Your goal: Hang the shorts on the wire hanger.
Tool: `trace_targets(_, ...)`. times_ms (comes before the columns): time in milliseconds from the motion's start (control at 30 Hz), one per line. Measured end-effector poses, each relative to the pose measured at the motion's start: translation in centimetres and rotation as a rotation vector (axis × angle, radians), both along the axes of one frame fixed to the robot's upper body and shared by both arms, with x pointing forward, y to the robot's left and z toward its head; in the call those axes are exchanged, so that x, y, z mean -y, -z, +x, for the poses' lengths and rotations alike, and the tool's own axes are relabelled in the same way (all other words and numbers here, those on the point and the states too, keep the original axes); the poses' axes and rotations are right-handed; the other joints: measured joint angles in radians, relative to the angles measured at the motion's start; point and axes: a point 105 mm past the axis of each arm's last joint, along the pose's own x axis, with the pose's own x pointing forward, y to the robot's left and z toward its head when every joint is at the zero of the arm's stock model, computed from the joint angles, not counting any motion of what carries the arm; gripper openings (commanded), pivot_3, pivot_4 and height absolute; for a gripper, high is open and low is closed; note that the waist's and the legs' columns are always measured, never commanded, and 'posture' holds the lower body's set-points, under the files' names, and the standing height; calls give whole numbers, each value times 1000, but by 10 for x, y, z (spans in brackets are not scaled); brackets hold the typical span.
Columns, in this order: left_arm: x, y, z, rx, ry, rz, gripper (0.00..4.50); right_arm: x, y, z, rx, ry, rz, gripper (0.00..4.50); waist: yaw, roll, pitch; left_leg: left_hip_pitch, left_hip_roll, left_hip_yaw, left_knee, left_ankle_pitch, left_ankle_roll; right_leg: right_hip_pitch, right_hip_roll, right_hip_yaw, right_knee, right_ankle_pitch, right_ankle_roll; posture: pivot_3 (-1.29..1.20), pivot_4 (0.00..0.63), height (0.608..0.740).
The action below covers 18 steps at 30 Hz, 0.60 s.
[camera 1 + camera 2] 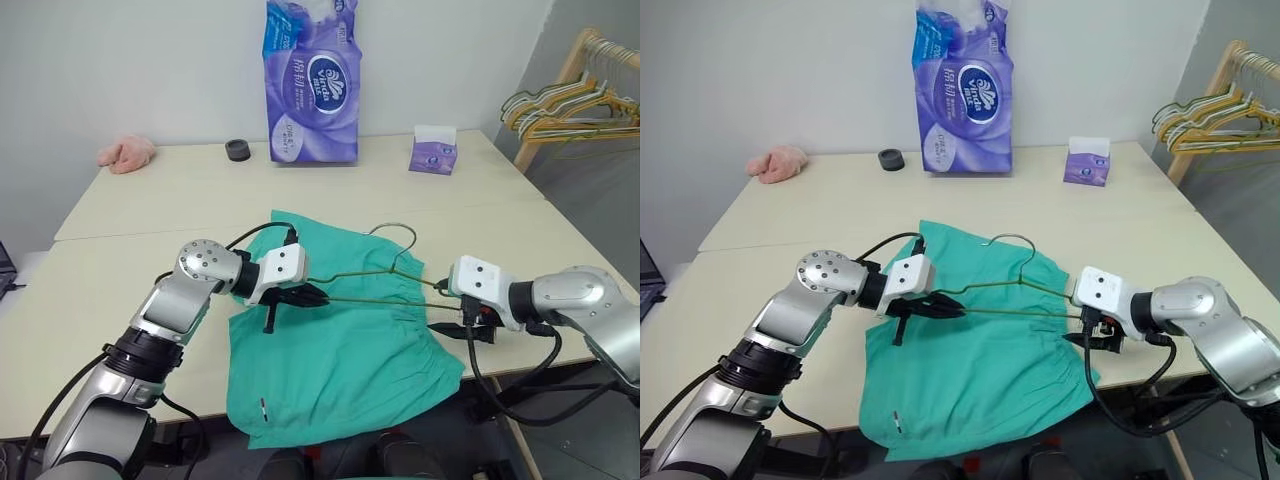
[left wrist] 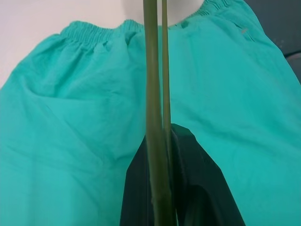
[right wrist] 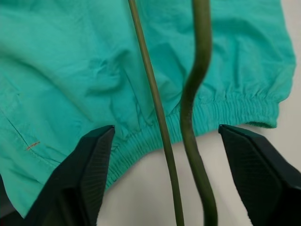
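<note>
Shorts (image 1: 335, 350) lie flat on table (image 1: 150, 200); wire hanger (image 1: 385, 275) held just above them. My left gripper (image 1: 308, 295) is clenched on its one corner, right gripper (image 3: 164, 165) spread around the other (not gripping). Next: probably thread the hanger into the shorts.

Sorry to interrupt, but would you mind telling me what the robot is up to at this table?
It is working on getting the green shorts onto a wire hanger. The left pincer is shut on one end of the hanger, holding it above the shorts, which lie flat on the table. The right pincer is open, its two fingers on either side of the hanger's other end at the waistband. The shorts are not on the hanger yet.
</note>
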Motion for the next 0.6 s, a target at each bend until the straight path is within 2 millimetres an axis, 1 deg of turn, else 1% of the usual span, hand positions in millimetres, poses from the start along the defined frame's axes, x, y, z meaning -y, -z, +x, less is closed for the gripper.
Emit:
trace_targets(67,0,2,-1,-1,3,10,0,1,4,-1,-26,-2,-6,2194,0,0,0,0,0,0,0,0,0,0,0,0,0,0,0,-110,46,740)
trace_targets(267,0,2,-1,7,9,13,0,1,5,-4,-42,-12,-12,42,1,0,0,0,0,0,0,0,0,0,0,0,0,0,1,-111,44,740)
trace_targets(333,-1,2,-1,10,5,16,0,-1,8,-7,-55,-26,-18,13,1,0,0,0,0,0,0,0,0,0,0,0,0,0,0,-111,44,740)
trace_targets(567,1,3,-2,15,16,19,0,0,10,-8,-62,-21,-22,13,1,0,0,0,0,0,0,0,0,0,0,0,0,0,0,-126,45,740)
trace_targets(600,1,4,-3,-4,14,12,255,0,10,-9,-62,-24,-23,3,1,0,0,0,0,0,0,0,0,0,0,0,0,0,0,-129,43,740)
